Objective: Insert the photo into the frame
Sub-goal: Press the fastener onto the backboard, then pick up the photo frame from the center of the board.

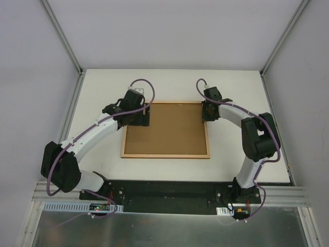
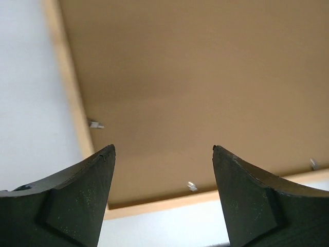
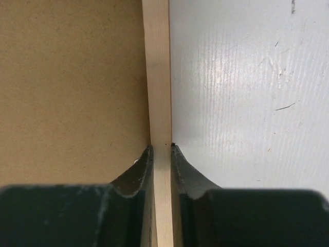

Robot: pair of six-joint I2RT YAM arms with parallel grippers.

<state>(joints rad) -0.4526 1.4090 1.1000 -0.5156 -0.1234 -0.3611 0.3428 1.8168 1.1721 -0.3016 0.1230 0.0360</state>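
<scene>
1. Near edge: the white left arm (image 1: 97, 131) and white right arm (image 1: 257, 136) both reach out over the white bench (image 1: 231, 87).
2. A pale-wood rectangular picture frame (image 1: 164, 155) lies flat mid-bench, back side up. A brown fibreboard backing panel (image 1: 167, 128) sits inside its rails.
3. Small metal tabs (image 2: 95, 124) sit along the panel's edge beside the rails.
4. Right fingers (image 3: 136, 175) are narrow, pinching the frame's right rail near its far right corner. One finger is on the panel side, the other on the bench side.
5. Left fingers (image 2: 77, 206) are spread wide with nothing between them, over the panel by the far left corner. They do not touch it.
</scene>
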